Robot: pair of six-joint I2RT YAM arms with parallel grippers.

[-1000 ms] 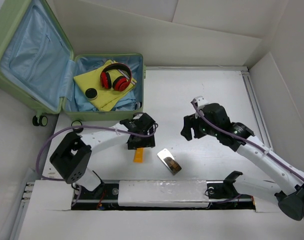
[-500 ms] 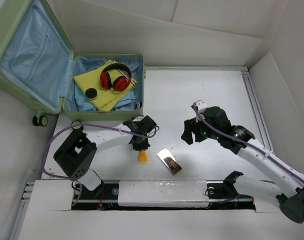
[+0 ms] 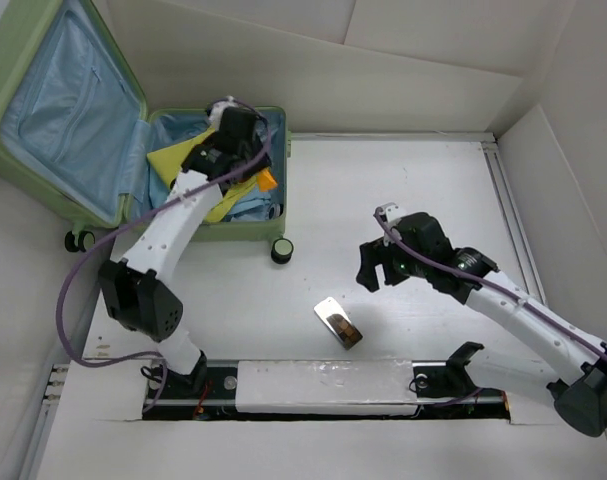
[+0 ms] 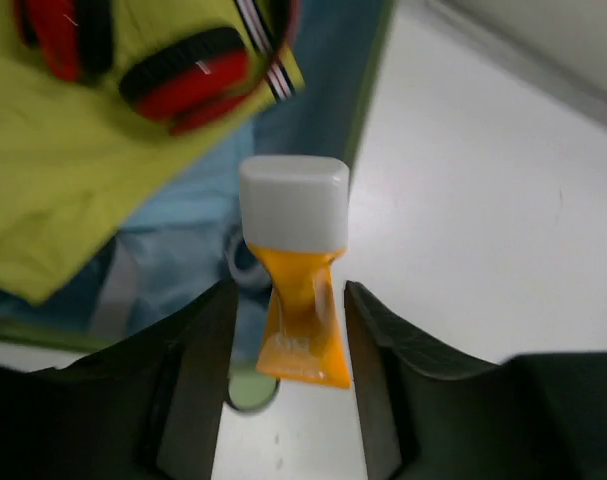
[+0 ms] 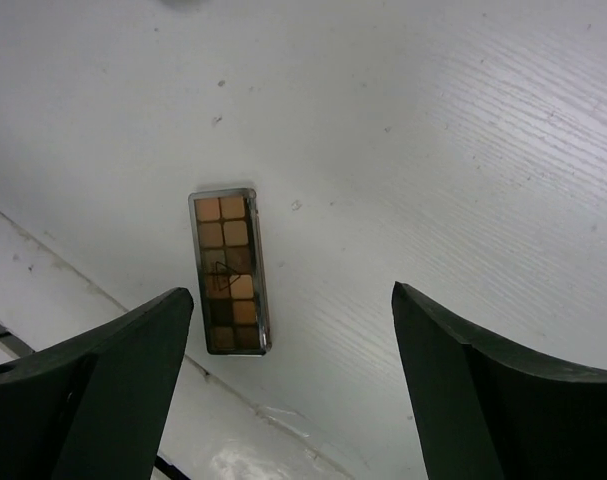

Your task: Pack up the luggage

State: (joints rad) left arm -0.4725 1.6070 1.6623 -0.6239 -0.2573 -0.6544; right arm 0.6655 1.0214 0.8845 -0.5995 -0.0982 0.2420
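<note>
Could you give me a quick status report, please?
Left gripper over open luggage, orange tube between fingers, grip unclear. Right gripper open above palette. Nothing blocking.

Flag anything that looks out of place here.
The orange tube in the left gripper hangs just inside the side rim of the luggage rather than well inside. The jaws look wider than the tube, so it may drop. The makeup palette lies askew on the table, unpacked.
</note>
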